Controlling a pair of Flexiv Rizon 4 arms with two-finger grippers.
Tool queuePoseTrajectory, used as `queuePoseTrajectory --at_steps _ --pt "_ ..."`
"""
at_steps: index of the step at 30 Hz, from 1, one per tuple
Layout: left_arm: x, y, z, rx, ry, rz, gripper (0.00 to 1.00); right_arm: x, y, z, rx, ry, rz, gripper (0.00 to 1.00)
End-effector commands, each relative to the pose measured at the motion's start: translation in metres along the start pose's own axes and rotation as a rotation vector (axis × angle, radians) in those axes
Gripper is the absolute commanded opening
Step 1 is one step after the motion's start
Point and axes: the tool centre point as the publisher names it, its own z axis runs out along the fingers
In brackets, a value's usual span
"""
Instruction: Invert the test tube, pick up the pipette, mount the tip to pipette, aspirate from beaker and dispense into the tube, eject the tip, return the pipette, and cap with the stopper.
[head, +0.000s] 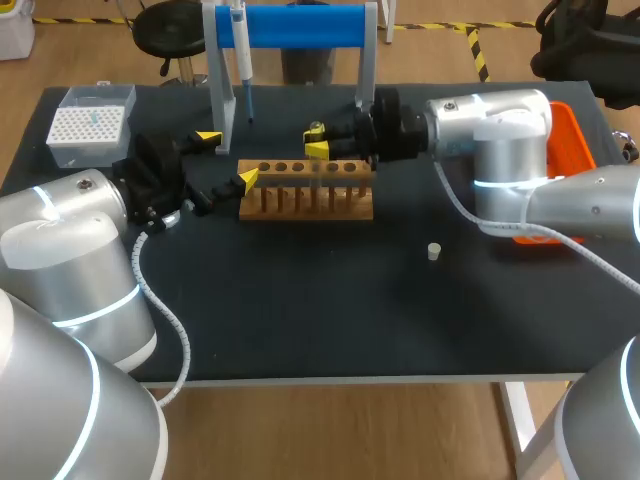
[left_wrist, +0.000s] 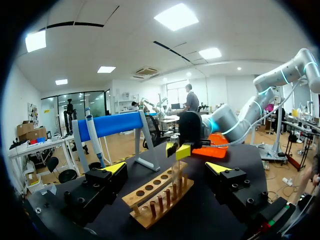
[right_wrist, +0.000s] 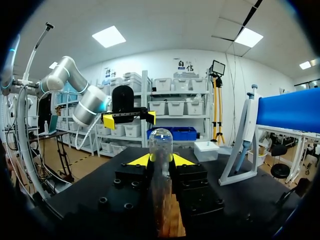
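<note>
My right gripper (right_wrist: 160, 161) is shut on a clear test tube (right_wrist: 160, 150), which stands upright with its rounded end up. In the head view this gripper (head: 317, 141) holds the tube (head: 316, 128) above the back of the wooden rack (head: 305, 190). My left gripper (head: 228, 158) is open at the rack's left end with nothing held. In the left wrist view its fingers (left_wrist: 115, 167) stand wide on either side of the rack (left_wrist: 155, 192), and the right gripper (left_wrist: 177, 149) hovers beyond. The pipette (head: 241, 45) hangs on the blue-barred stand (head: 300, 25). A small white stopper (head: 434, 251) lies on the table.
A white tip box (head: 90, 122) stands at the back left. An orange tray (head: 572, 140) sits at the back right, partly behind my right arm. The stand's grey legs (head: 218, 90) rise just behind the rack.
</note>
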Motion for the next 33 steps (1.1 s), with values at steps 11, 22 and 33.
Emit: queuePoseTrajectory --at_steps 11,22,33 --pt "0.002 0.001 0.000 0.001 -0.006 0.001 1.00 -0.001 0.012 0.000 -0.011 0.006 0.007 0.00" --pt "0.002 0.001 0.000 0.001 -0.006 0.001 1.00 -0.003 0.021 0.000 -0.012 -0.002 -0.002 0.00" --pt "0.002 0.001 0.000 0.001 -0.006 0.001 1.00 -0.005 0.030 -0.001 -0.011 -0.011 -0.005 0.00"
